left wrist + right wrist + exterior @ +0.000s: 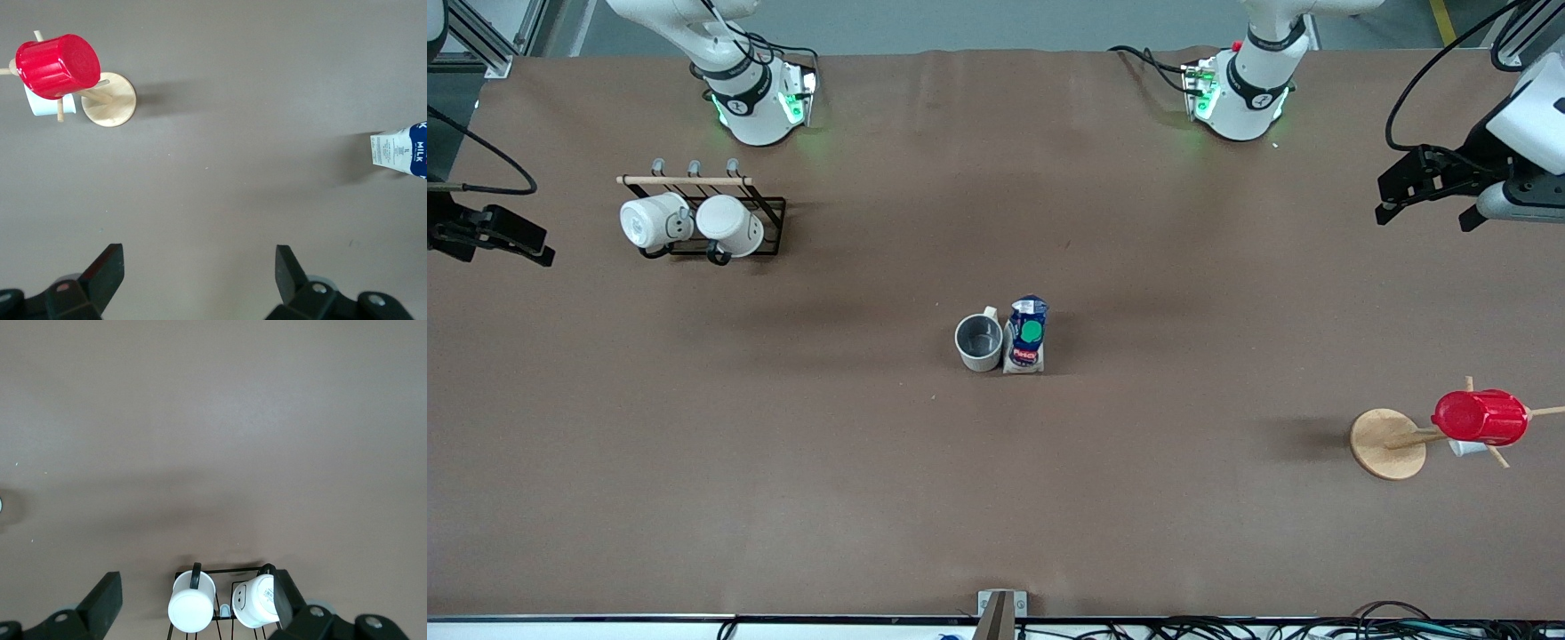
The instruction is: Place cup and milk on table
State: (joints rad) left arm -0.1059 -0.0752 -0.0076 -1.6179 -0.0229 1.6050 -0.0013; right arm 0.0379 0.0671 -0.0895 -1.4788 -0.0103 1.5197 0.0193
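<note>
Wrist views show both grippers' fingers [107, 270] [103, 593] spread wide, holding nothing.

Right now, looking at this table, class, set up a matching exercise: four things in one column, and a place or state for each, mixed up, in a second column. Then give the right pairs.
Things
1. cup
2. milk
3. red cup
4. white mugs

Places or states
A. hanging on a black rack
B. on a wooden stand
C. upright at mid-table, grey inside
D. carton with a green cap

Pairs: 1-C, 2-D, 3-B, 4-A
</note>
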